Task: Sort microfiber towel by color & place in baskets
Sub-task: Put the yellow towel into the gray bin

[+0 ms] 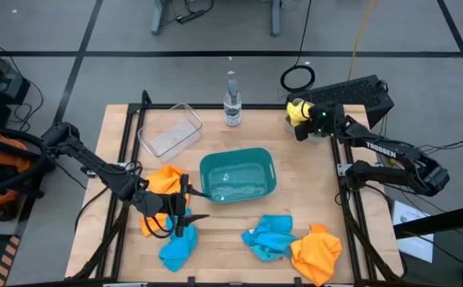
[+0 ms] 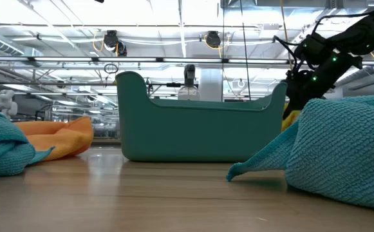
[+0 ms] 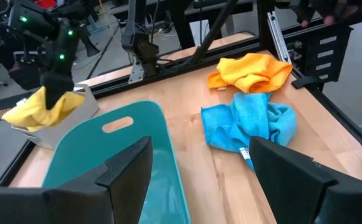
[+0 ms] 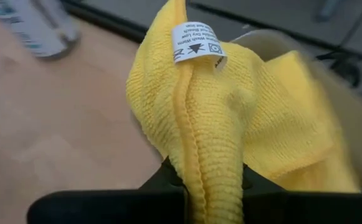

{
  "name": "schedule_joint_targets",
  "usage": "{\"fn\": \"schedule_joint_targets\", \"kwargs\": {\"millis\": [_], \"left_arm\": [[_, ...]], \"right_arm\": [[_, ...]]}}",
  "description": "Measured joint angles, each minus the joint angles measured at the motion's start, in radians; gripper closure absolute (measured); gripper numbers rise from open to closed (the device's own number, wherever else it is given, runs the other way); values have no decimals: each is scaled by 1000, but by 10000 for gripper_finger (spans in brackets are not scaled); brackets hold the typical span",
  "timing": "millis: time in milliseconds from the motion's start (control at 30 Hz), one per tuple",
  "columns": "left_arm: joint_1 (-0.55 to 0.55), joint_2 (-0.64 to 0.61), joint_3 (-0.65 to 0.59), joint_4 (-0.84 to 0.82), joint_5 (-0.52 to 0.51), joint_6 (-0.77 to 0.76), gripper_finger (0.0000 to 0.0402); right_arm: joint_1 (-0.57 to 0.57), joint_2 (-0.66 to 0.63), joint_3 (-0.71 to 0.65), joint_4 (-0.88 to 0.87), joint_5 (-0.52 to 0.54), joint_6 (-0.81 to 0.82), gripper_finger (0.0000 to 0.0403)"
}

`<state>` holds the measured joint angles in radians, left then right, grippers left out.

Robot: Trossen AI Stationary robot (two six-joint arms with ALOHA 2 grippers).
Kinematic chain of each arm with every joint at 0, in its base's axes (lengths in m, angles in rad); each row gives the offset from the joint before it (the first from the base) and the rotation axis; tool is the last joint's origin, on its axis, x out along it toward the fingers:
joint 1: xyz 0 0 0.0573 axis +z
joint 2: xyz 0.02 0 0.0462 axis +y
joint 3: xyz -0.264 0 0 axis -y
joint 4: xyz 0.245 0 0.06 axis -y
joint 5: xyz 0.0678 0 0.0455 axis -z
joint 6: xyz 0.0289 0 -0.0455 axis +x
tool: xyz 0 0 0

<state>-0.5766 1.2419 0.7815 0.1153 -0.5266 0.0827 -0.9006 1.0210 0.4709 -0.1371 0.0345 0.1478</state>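
Here the table (image 1: 311, 199) lies mid-frame in the high view, its black rails running down both long sides. Bare wood stays open between the teal tub (image 1: 237, 175) and the right rail, and along the upper edge beside the bottle (image 1: 231, 100).

The right gripper (image 1: 301, 114) sits at the upper right corner, over the grey tub (image 3: 75, 115), its fingers clamped on a yellow towel (image 4: 224, 118). In the left wrist view that towel drapes over the tub's rim, partly inside.

The left gripper (image 1: 185, 211) hovers at lower left, its fingers (image 3: 124, 174) spread apart and holding nothing, beside an orange towel (image 1: 166, 182) and just above a blue towel (image 1: 177, 249).

The teal tub stands at centre, with no towel in it. The clear tub (image 1: 170, 131) sits at upper left, also without a towel.

Lower right, a second blue towel (image 1: 269, 237) touches a second orange towel (image 1: 317, 252) near the front edge.
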Motion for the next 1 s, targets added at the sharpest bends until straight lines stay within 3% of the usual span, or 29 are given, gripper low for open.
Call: {"fn": "schedule_joint_targets", "kwargs": {"millis": [233,633,767,1000], "left_arm": [[0,0,0,2,0,0,130],[0,0,0,-3,0,-2,130],[0,0,0,-6,0,-2,130],[0,0,0,-10,0,-8,130]], "right_arm": [[-19,19,0,-12,149,-83,387],[-18,190,2,-4,182,-75,376],[-14,162,2,-9,196,-27,340],[-14,63,2,-84,203,1,237]]}}
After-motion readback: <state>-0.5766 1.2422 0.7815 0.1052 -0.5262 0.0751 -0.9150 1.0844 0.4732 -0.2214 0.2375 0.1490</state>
